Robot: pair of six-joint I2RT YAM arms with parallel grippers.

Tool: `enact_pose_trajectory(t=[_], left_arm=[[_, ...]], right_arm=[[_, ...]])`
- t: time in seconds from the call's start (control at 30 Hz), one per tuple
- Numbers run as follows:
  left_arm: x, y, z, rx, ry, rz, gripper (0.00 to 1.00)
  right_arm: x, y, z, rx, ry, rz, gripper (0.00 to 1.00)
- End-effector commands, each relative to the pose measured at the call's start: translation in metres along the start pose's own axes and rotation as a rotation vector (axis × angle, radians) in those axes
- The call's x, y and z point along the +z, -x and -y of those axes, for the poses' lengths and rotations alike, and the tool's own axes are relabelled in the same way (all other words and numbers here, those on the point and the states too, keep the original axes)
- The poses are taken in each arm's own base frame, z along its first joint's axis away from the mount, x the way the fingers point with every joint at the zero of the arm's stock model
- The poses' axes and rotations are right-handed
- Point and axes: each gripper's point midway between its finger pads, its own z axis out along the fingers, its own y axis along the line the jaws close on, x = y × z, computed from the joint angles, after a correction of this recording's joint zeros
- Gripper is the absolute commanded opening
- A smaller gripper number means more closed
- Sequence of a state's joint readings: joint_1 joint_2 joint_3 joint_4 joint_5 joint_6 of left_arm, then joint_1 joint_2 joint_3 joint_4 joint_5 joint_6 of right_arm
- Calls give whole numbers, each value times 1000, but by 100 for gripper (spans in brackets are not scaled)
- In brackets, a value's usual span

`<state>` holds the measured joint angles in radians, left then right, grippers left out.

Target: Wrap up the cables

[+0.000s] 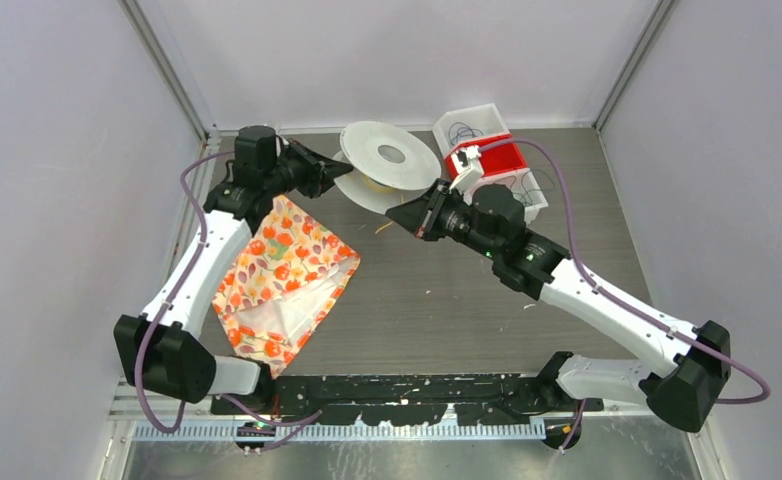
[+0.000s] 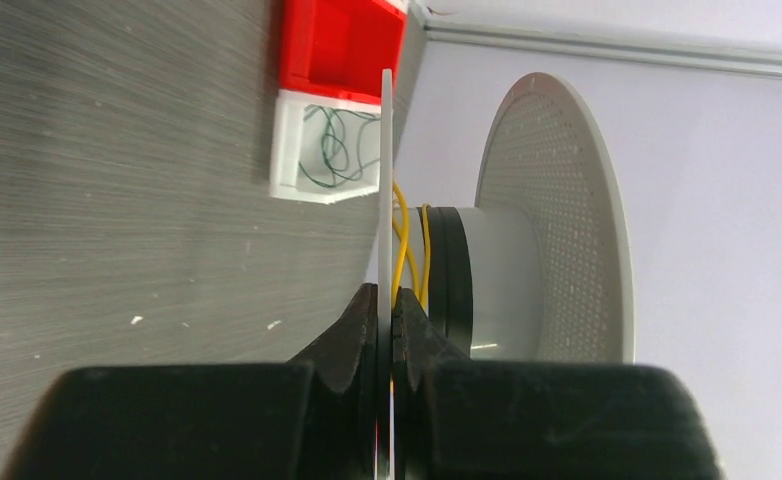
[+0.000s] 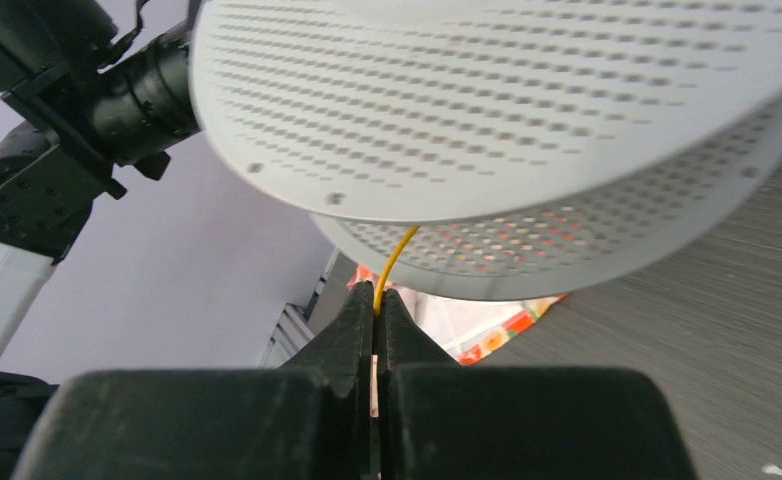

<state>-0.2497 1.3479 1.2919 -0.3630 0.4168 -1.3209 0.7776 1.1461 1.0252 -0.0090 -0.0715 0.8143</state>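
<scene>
A clear perforated spool point(image 1: 389, 160) is held tilted in the air over the back middle of the table. My left gripper point(image 1: 342, 172) is shut on the edge of its lower thin flange point(image 2: 385, 180), with the jaws pinching it from both sides point(image 2: 386, 300). A thin yellow cable point(image 2: 404, 250) loops around the hub between the flanges. My right gripper point(image 1: 399, 213) is just in front of the spool and shut on the yellow cable point(image 3: 392, 262), which rises from its fingertips point(image 3: 378, 292) up under the spool's flange point(image 3: 487, 100). Thin green wires point(image 2: 329, 150) lie in a white bin.
A red bin point(image 1: 489, 160) and white bins point(image 1: 472, 122) stand right of the spool, close behind the right wrist. A floral cloth point(image 1: 285, 275) lies at the left under the left arm. The left arm point(image 3: 57, 110) shows in the right wrist view.
</scene>
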Motion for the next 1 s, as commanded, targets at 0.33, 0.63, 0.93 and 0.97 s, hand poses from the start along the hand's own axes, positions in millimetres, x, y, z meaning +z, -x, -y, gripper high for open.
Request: enact_pose_trajectory(t=[0.33,0.63,0.93,0.97], left_arm=[[-37,16,43,286,-82,256,1],[-36,9,31,386,-20,272,0],[-18,-8,37,233,-280,255,0],[-14,-10,34,233,-319,258,0]], right_arm=[[22,48,-66,237,204,161,1],[33,43,-78,234,260,114,1],[42,47,-39,267,171,259,1],[43,45,-31,270,151,273,1]])
